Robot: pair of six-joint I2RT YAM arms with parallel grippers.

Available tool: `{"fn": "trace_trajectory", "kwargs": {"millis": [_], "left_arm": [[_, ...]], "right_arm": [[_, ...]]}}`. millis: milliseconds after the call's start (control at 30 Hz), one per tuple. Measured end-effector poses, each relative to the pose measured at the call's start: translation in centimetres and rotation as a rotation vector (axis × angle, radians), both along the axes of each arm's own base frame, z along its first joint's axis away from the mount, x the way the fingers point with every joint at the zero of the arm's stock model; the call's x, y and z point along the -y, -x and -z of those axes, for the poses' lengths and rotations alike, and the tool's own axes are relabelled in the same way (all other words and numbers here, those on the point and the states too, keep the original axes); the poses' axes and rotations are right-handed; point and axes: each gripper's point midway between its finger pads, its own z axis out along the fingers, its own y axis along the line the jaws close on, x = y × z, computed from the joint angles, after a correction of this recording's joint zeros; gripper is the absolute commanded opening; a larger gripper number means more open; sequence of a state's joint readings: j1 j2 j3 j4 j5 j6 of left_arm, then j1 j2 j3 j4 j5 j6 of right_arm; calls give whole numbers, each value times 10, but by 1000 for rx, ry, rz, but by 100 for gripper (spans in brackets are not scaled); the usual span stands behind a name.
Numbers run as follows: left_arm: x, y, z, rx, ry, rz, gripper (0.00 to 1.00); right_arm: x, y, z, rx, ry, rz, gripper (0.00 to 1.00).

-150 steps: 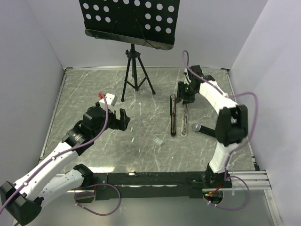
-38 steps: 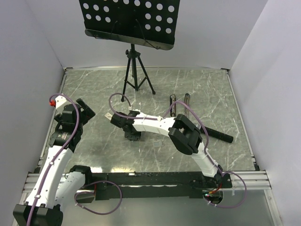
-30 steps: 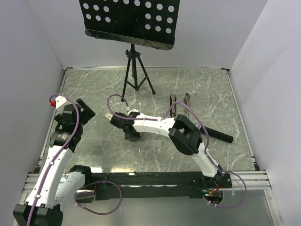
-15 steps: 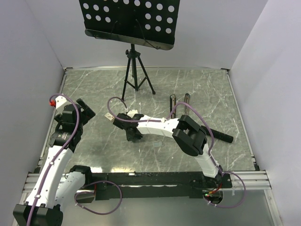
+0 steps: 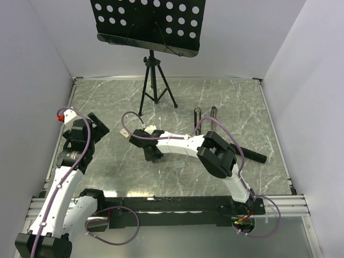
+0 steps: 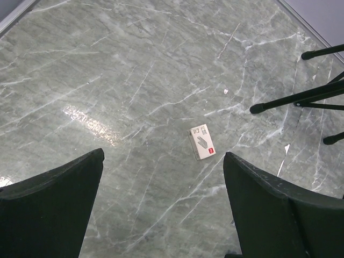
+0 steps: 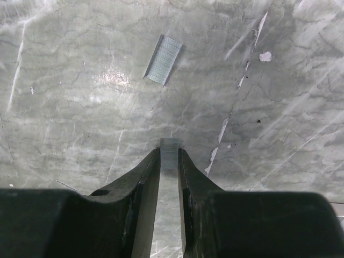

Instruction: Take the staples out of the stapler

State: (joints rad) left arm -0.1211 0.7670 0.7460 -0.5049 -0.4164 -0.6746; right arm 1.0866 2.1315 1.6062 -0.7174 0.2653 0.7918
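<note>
Right claw (image 7: 170, 152): pinching a staple strip (image 7: 170, 143); the long axis of the strip runs along the fingers.
Second strip (image 7: 163, 52): flat on the bench (image 7: 279, 107), ahead of the tips, a little tilted, apart.
Stapler (image 5: 197, 116): open, at the far side, well apart from the right claw.
Left claw (image 6: 162, 158): spread, above a staple box (image 6: 202, 143); farther from the strips.
Changed: five seconds ago the right claw was at the stapler, now it is at the bench centre.

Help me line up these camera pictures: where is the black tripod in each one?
Top external: the tripod stands at back centre, under the perforated black board.
Left wrist: only its leg ends, at the right edge.
Right wrist: not in it.
Shared landmark: the grey marbled table, in all three.
</note>
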Motion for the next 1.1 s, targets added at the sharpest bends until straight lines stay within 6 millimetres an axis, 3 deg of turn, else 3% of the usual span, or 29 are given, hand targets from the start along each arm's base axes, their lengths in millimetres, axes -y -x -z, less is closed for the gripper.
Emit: {"fn": "trace_trajectory", "kwargs": {"millis": [267, 700, 967, 1100], "left_arm": [[0, 0, 0, 0, 1, 1, 97], [3, -1, 1, -4, 7, 14, 97], [14, -4, 2, -4, 30, 73, 97], [18, -7, 9, -30, 33, 96, 97]], "right_arm": [[6, 6, -1, -11, 3, -31, 25], [59, 37, -37, -9, -11, -87, 24], [105, 47, -33, -4, 23, -75, 25], [120, 39, -29, -7, 28, -45, 26]]}}
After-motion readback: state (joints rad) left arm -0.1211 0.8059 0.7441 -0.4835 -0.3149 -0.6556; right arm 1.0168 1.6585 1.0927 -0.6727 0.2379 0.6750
